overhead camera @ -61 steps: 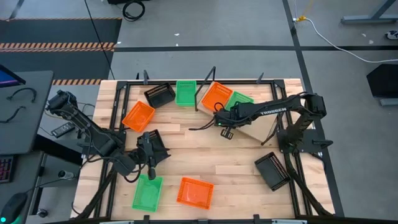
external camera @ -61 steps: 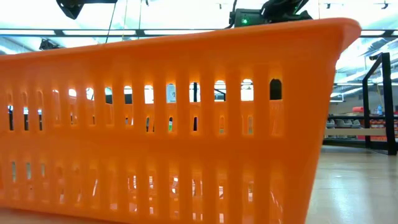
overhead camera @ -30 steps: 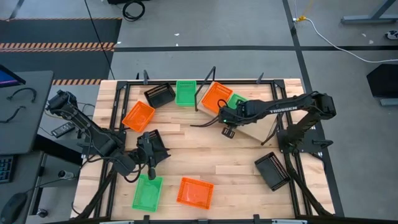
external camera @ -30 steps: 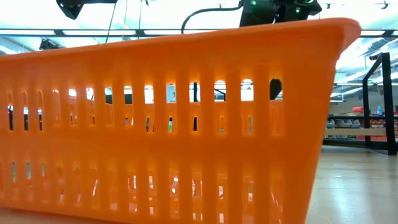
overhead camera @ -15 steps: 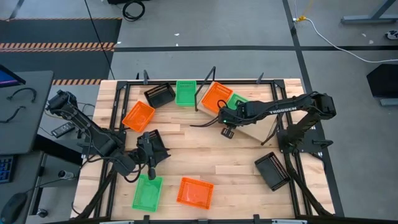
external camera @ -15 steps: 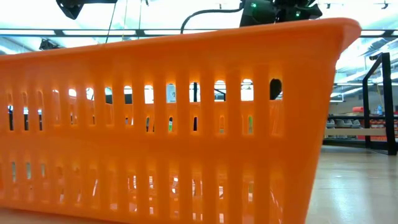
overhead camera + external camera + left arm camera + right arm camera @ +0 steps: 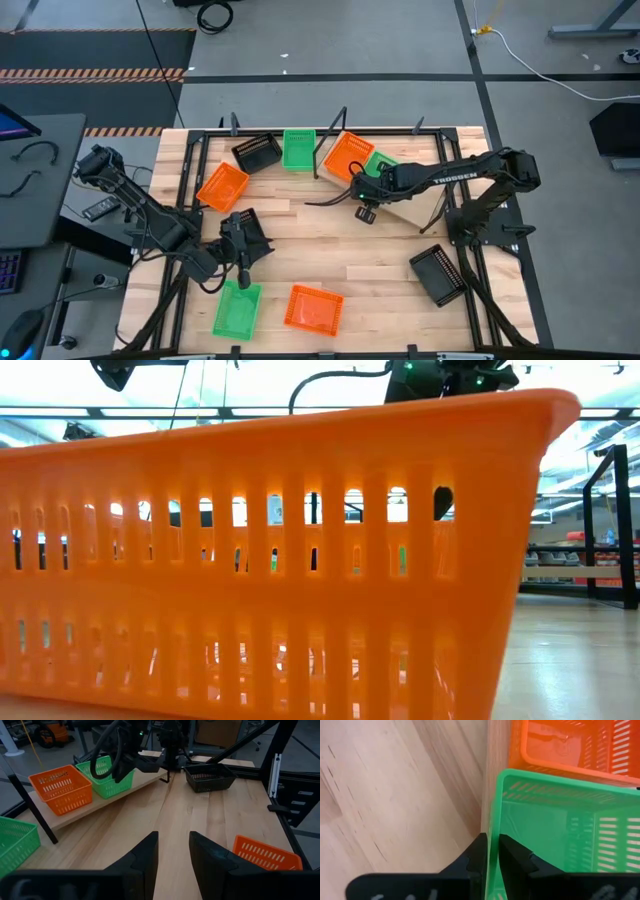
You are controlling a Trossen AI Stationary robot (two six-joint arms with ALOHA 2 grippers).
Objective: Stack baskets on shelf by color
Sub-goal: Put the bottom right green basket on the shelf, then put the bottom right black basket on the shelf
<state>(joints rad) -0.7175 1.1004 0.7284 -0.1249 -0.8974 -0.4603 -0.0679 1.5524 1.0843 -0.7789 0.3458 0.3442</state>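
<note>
Slots line the green basket (image 7: 560,820), seemingly straddled by right tool (image 7: 491,851).

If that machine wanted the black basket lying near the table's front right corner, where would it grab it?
Probably by the rim of one long wall, coming straight down from above. The black basket lies open side up and askew on the tabletop, apart from the other baskets, so its thin upright walls are free for one finger inside and one outside. The right pincer is already astride the green basket's wall the same way.

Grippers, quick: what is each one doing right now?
Left gripper: open, holding nothing, above the tabletop.
Right gripper: part open around the green basket's rim, at the shelf.
</note>
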